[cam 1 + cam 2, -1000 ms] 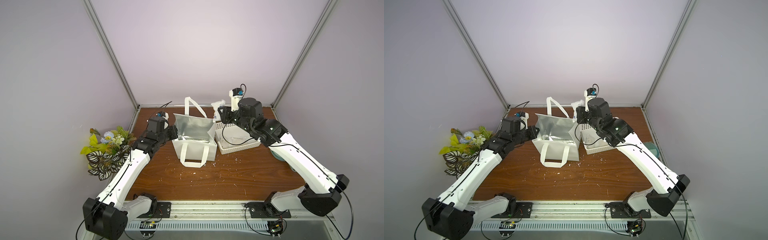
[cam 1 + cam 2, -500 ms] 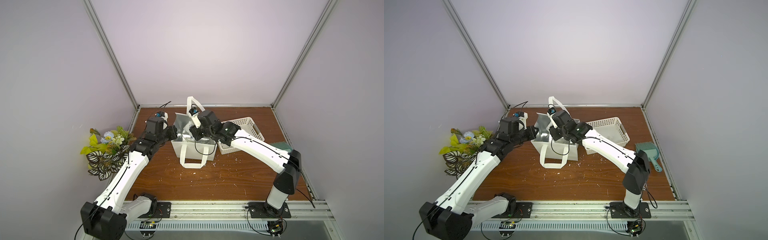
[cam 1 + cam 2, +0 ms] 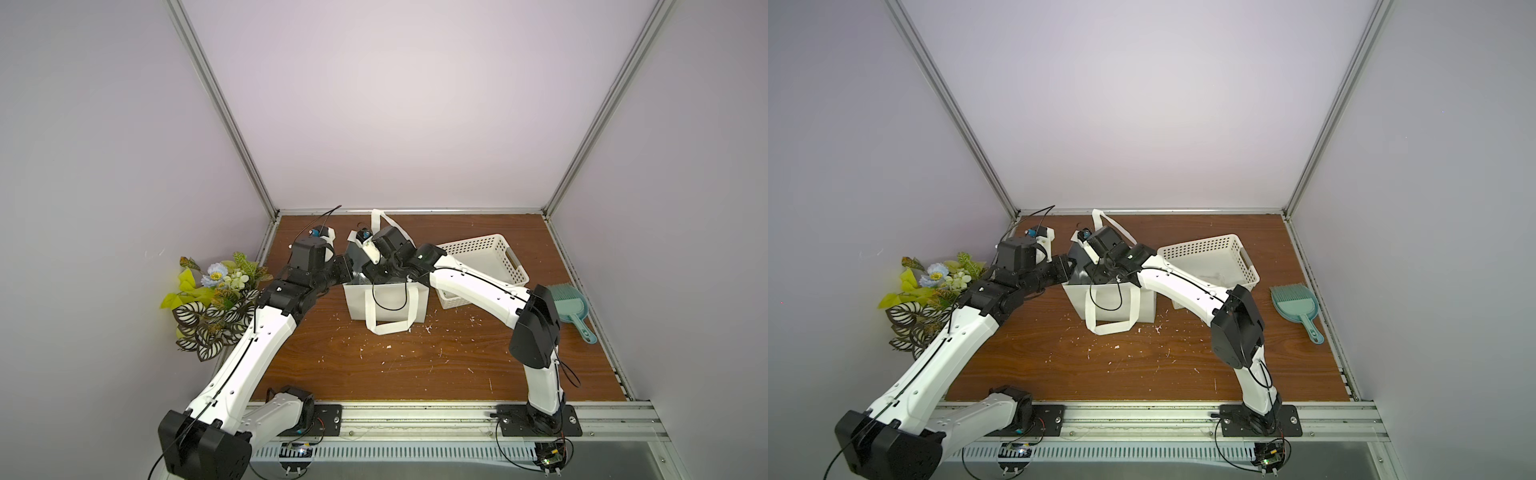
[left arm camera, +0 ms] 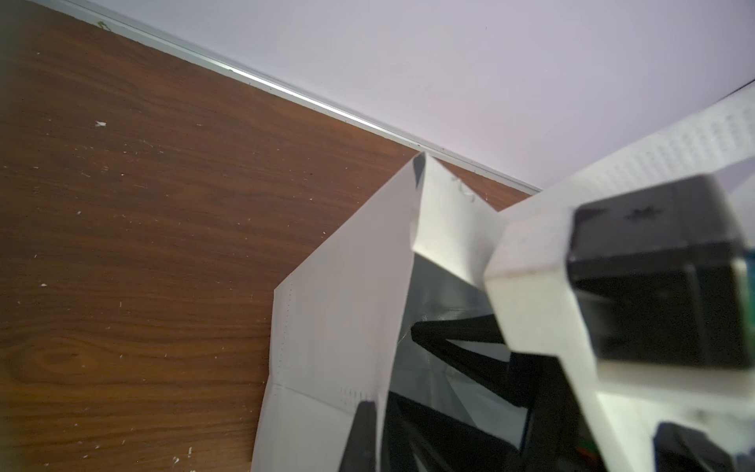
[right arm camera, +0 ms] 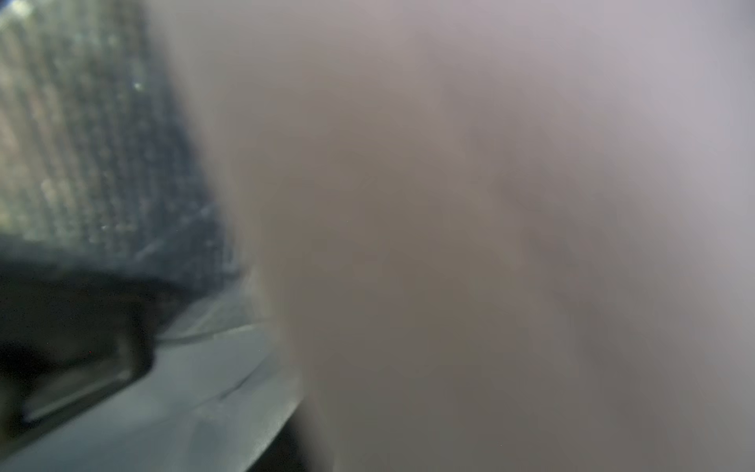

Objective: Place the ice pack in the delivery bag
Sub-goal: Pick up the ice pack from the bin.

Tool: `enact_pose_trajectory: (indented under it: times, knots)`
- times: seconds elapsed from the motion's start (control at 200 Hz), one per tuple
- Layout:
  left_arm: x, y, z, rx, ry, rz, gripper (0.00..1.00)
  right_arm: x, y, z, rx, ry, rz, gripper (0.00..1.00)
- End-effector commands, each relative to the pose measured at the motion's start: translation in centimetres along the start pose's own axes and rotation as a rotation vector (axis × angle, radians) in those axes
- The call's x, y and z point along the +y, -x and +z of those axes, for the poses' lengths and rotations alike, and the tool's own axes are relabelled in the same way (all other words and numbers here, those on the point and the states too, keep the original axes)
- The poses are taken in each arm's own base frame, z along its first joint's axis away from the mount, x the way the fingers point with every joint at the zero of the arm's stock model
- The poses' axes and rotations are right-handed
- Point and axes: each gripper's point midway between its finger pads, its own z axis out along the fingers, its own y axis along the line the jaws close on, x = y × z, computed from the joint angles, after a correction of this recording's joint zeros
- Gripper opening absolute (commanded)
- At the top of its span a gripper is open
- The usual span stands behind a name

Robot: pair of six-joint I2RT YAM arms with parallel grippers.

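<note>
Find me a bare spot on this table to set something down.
The widest bare stretch of table lies in front of the delivery bag, between the left arm and right arm, with only scattered white crumbs. A narrower strip runs behind the white basket along the back wall. Crowded: the bag's mouth, where both arms meet.

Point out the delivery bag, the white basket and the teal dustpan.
delivery bag [image 3: 354, 305], in a top view, front wall.
white basket [image 3: 473, 249], in a top view, far wall.
teal dustpan [image 3: 573, 308], in a top view, pan body.
</note>
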Motion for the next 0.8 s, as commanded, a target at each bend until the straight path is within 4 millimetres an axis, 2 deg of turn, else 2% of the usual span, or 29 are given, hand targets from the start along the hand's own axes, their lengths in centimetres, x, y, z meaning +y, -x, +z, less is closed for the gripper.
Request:
enact_pose_trajectory:
  times: [0.0, 0.135, 0.28, 0.325, 0.47, 0.555, 0.661, 0.701, 0.796]
  knots:
    - [-0.7, 0.7, -0.7, -0.036, -0.022, 0.010, 0.01, 0.7, 1.2, -1.5, -0.025, 0.034, 0.002, 0.76]
    - [-0.6, 0.9, -0.7, -0.044, -0.012, 0.003, 0.01, 0.5, 3.4, -4.2, -0.081, 0.029, 0.003, 0.77]
    - [-0.2, 1.1, -0.6, -0.052, 0.008, -0.006, 0.01, -0.4, 6.7, -10.2, -0.202, -0.009, -0.002, 0.81]
    - [-0.2, 1.0, -0.5, -0.051, 0.010, -0.007, 0.01, -1.4, 7.4, -12.2, -0.241, -0.045, 0.011, 0.85]
    - [0.0, 1.0, -0.3, -0.049, 0.015, -0.007, 0.01, -4.9, 8.5, -18.0, -0.339, -0.116, 0.083, 0.87]
    - [-0.1, 1.2, -0.4, -0.054, 0.016, -0.002, 0.01, -7.1, 8.4, -20.8, -0.383, -0.157, 0.129, 0.90]
    - [0.0, 1.3, -0.4, -0.058, 0.022, 0.003, 0.01, -10.6, 7.1, -22.9, -0.408, -0.224, 0.208, 0.91]
    - [0.0, 1.4, -0.5, -0.061, 0.022, 0.004, 0.00, -12.4, 6.3, -23.3, -0.409, -0.264, 0.255, 0.92]
    - [-0.1, 1.6, -0.6, -0.067, 0.024, 0.005, 0.00, -17.5, 2.5, -22.9, -0.374, -0.330, 0.413, 0.91]
